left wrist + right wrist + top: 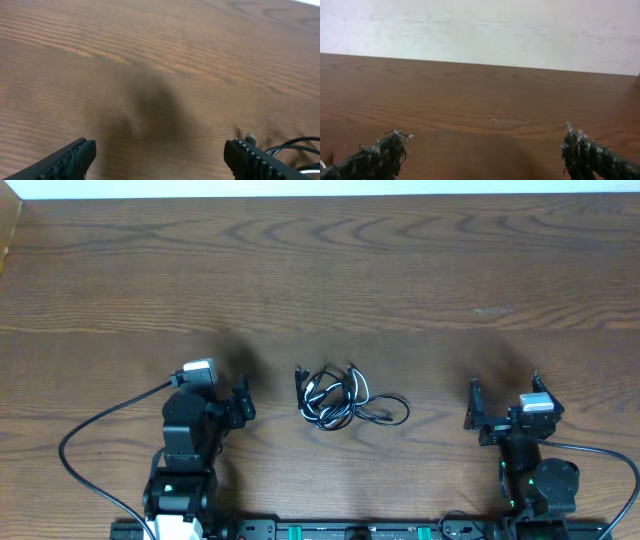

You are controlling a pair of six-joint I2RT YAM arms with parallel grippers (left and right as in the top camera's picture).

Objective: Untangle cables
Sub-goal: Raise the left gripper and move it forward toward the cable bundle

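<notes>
From overhead, the cables [345, 398] lie in one tangled heap on the counter [400, 270], between the left end effector [238, 405] and the right end effector [503, 402], touching neither. The left wrist view shows its fingers [65, 162] spread wide and released, with loops of the tangle just beyond the right-hand one. The right wrist view likewise shows fingers [375, 157] parted and grasping nothing above the wood.

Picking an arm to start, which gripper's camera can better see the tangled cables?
The left gripper: the cables show at its view's lower right. The right gripper sees only table, wall and a sliver of cable.
</notes>
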